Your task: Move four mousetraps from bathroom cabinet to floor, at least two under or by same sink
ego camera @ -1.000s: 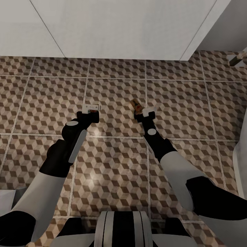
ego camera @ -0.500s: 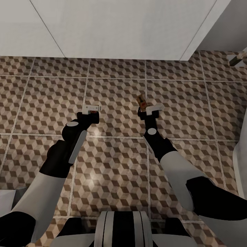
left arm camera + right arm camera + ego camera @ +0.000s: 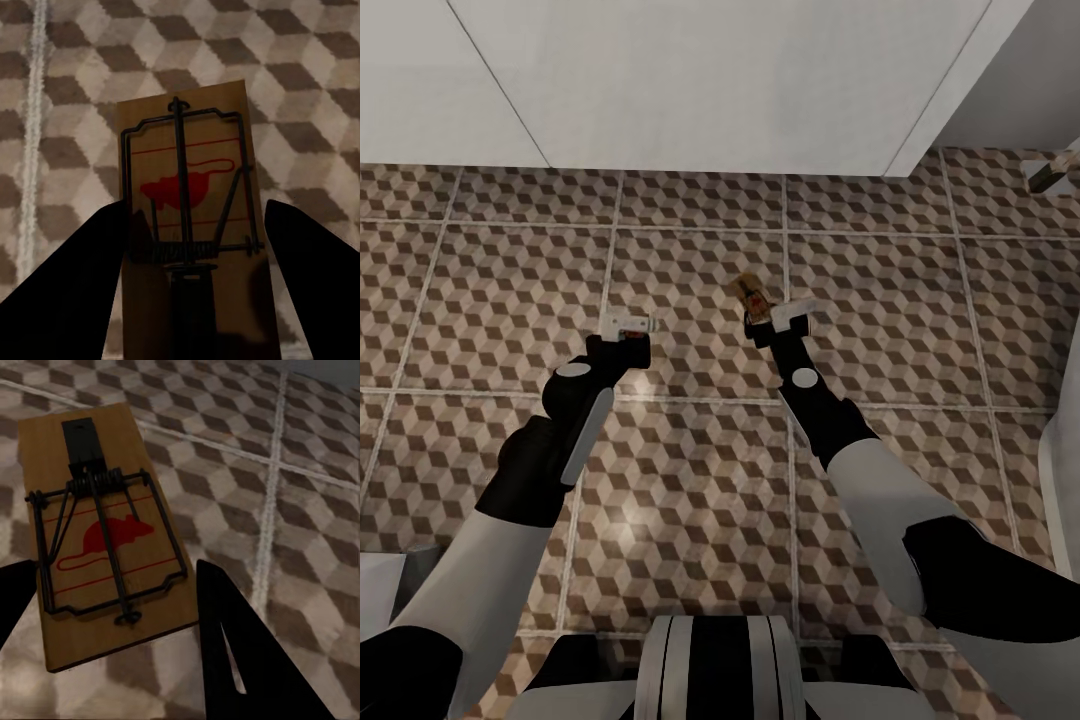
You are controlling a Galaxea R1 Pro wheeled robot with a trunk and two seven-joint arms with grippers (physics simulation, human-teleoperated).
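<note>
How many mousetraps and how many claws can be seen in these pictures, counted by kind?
mousetraps: 2, one held in each claw
claws, the left claw and the right claw: 2
total: 4

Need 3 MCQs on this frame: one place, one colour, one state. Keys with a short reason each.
1. What lies below both hands?
A. cabinet top
B. cube-pattern tiled floor
C. sink basin

2. What colour is the mouse print on the traps?
A. blue
B. green
C. red

3. The left hand is:
A. holding a trap between its fingers
B. empty and open
C. gripping a faucet

Key:
1 B: the floor spreads under the left hand and right hand.
2 C: a red mouse shows on the left trap and right trap.
3 A: the left trap sits between its dark fingers.
</note>
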